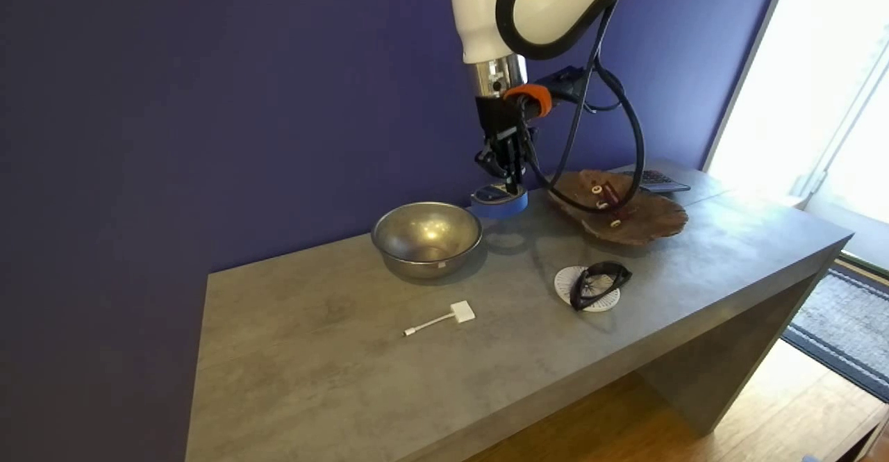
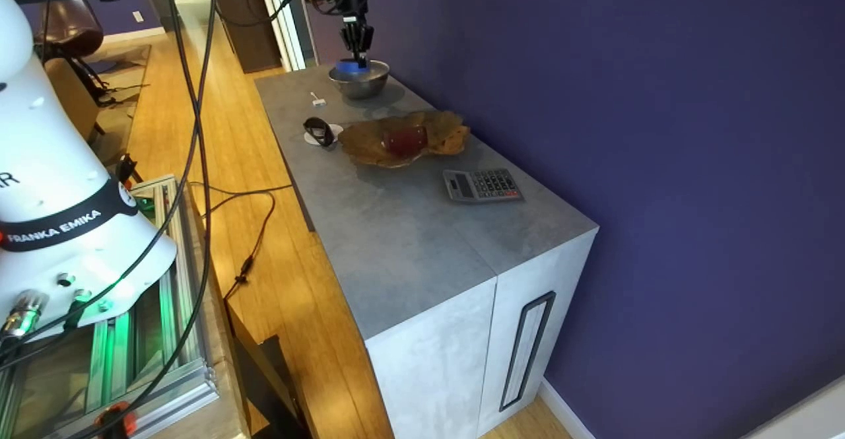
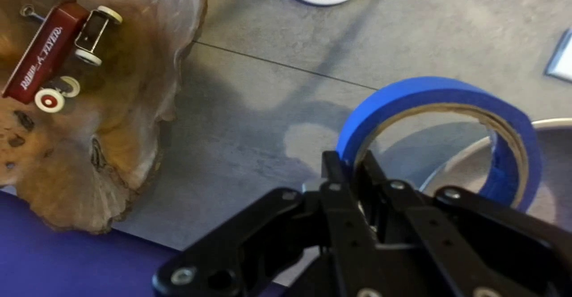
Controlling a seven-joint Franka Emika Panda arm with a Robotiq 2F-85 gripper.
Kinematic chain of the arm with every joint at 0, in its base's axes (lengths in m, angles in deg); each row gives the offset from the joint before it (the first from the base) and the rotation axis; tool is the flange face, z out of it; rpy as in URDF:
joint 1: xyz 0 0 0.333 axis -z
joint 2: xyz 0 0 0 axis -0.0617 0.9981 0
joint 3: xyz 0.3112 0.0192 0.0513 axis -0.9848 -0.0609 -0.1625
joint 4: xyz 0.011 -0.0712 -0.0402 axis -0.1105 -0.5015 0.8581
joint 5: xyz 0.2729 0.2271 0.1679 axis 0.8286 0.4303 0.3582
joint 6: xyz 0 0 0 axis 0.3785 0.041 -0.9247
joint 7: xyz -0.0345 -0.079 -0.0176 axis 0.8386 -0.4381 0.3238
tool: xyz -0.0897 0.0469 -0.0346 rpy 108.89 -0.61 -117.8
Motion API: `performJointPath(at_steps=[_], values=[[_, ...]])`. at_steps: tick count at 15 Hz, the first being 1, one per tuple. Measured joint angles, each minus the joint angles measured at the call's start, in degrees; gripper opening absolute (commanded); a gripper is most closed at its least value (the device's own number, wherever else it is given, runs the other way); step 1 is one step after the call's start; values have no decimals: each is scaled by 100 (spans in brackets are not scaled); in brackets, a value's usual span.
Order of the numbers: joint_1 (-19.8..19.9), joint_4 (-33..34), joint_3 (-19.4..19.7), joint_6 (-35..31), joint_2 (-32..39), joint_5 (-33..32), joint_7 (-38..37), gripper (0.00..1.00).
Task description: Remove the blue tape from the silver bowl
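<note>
By the wall-side edge of the bench [image 1: 298,372] sits the silver bowl [image 1: 425,234]; just beside it, higher up, the end effector [image 3: 349,165] pinches the blue tape [image 3: 422,90] by its rim, the ring jutting bowlward, so I'd draw away before lowering. On the arm base [image 2: 53,261] I read FRANKA EMIKA, on the red toy wagon [image 3: 47,53] FLYER, other lettering unclear

Gray bench [image 1: 312,351] runs along a purple wall [image 1: 243,101]. On it there's a wavy-edged wooden tray [image 3: 129,123] with a little red toy wagon [image 3: 45,55] tipped on its side, "FLYER" readable in white. Got a calculator [image 2: 482,185] lying near the tray. Also a white adapter [image 1: 462,311] with a stubby cord, and a black loop-shaped piece [image 1: 578,294] over a white disc [image 1: 564,283] with dark radiating lines, can't tell if they're joined.
</note>
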Motion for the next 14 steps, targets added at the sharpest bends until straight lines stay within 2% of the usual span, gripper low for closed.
performJointPath(at_steps=[5, 6, 7, 11, 14], values=[[167, -351, 446, -721, 361, -4, -587, 3], [220, -394, 478, -854, 425, -3, -642, 38], [271, -424, 486, -951, 483, -2, -670, 39], [317, -504, 480, -1051, 548, 2, -643, 66], [340, -956, 458, -1182, 40, 2, -485, 88]])
